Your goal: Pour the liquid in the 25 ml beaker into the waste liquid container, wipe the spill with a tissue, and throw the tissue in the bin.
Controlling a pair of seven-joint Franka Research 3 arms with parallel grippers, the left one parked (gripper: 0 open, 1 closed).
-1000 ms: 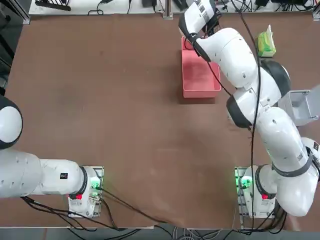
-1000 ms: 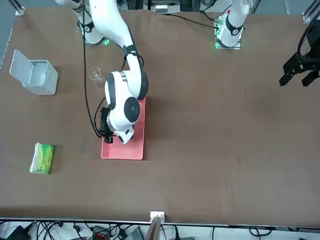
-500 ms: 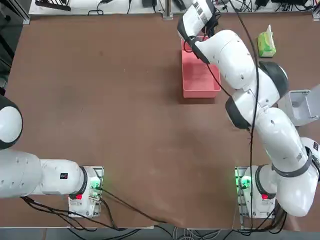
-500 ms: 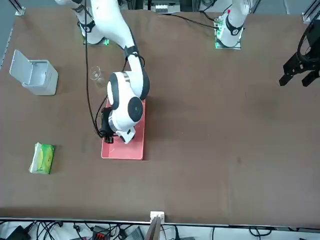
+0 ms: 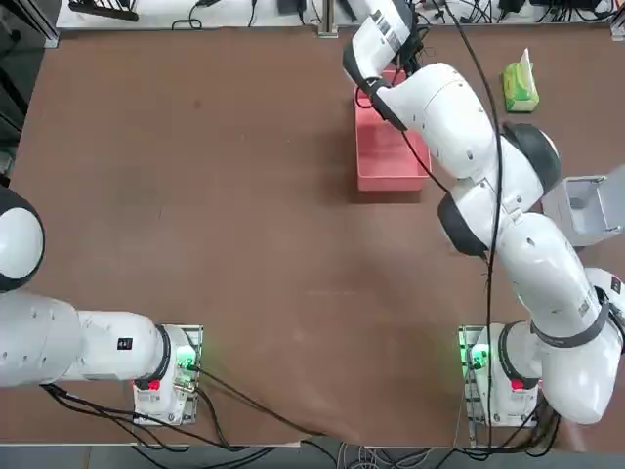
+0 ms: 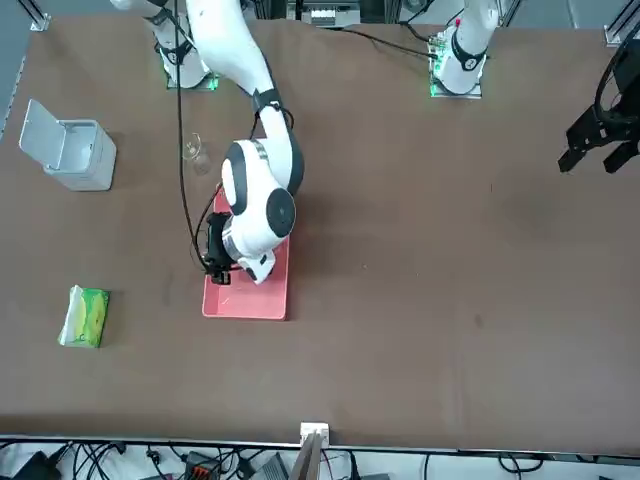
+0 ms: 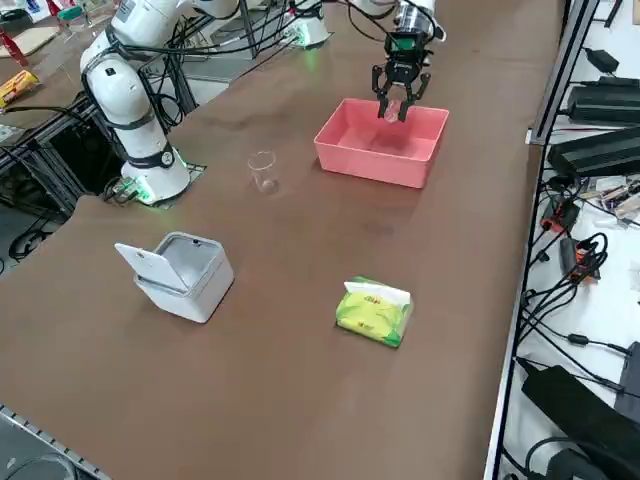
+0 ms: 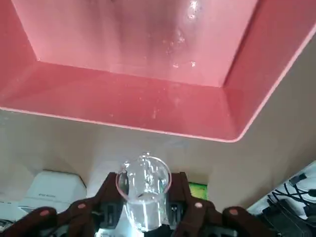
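The counter (image 7: 300,330) carries the waste liquid container (image 7: 352,160), a pink tray at the far side from the robot's base. The right end effector (image 7: 401,103) hangs over the tray's far end, above its inside. Its fingers are partly closed on the 25 ml beaker (image 8: 144,193), which sits between them with the mouth toward the tray. So the tray lies directly under the beaker, and tipping should send the liquid inside.
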